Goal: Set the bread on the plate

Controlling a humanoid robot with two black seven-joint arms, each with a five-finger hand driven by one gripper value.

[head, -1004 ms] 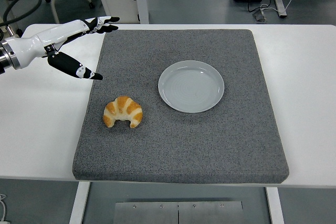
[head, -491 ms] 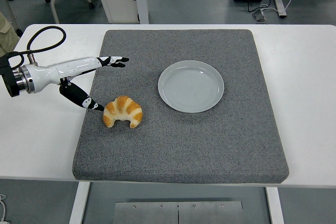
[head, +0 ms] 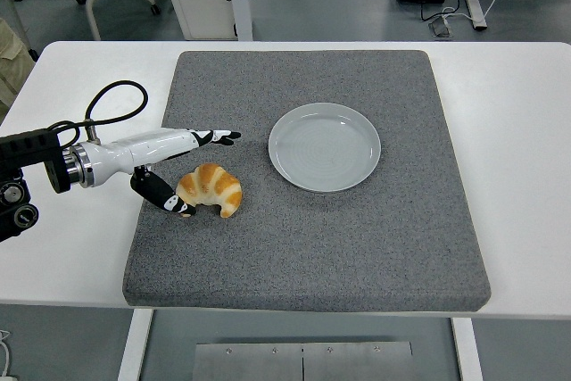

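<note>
Here, a golden croissant lies on a grey mat covering the white worktop, left of an empty pale plate and a little nearer the camera. The left robot hand reaches in from the left, spread wide and holding nothing: long fingers stretch past the far side of the croissant, while the thumb touches or nearly touches its near-left tip. The bread is probably light, soft and flaky (easily crushed), so a gentle pinch across its thick middle seems wisest. Compared with half a second ago, the hand has dropped lower and moved right, now bracketing the croissant; croissant and plate are unmoved. The right arm is not visible.
</note>
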